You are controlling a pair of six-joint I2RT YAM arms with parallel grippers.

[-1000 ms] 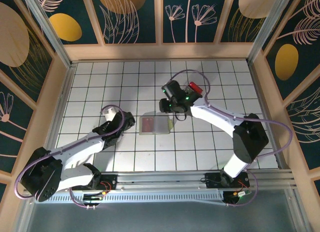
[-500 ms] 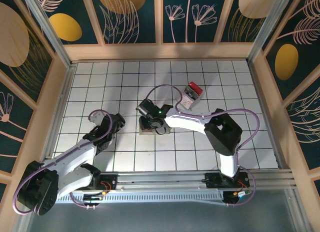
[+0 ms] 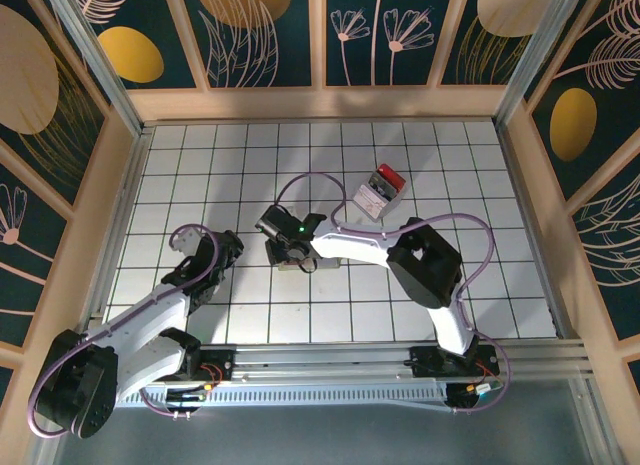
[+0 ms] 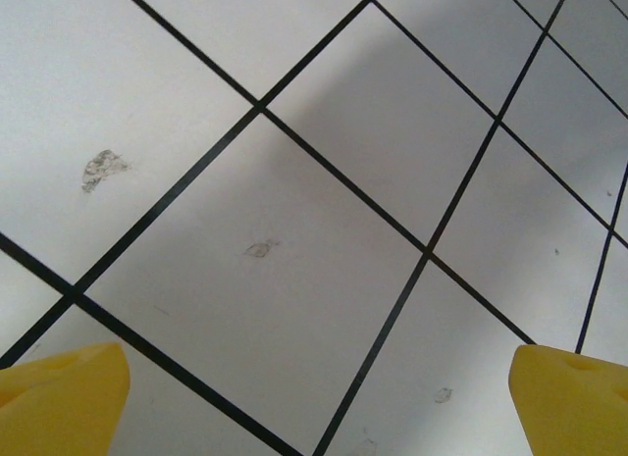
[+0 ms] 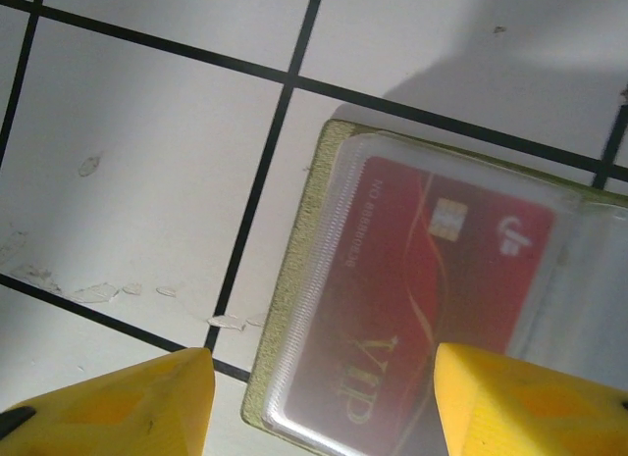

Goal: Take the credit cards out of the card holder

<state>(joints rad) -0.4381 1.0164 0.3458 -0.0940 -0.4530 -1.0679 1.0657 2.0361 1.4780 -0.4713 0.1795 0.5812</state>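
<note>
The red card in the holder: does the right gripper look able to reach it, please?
Probably yes: the right gripper hangs over the red card, jaws apart, though a clear sleeve covers it.

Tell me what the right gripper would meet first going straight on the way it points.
Likely the card holder: the right gripper points at its edge beside the red card, though depth is unclear.

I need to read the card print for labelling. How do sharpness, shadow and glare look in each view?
Right wrist view: red card sharp, "VIP" legible through clear sleeve, soft shadow upper right, fingertips softer. Left wrist view: crisp grid lines, grey shadow band on the table. Top view: even light, soft shadows.
</note>
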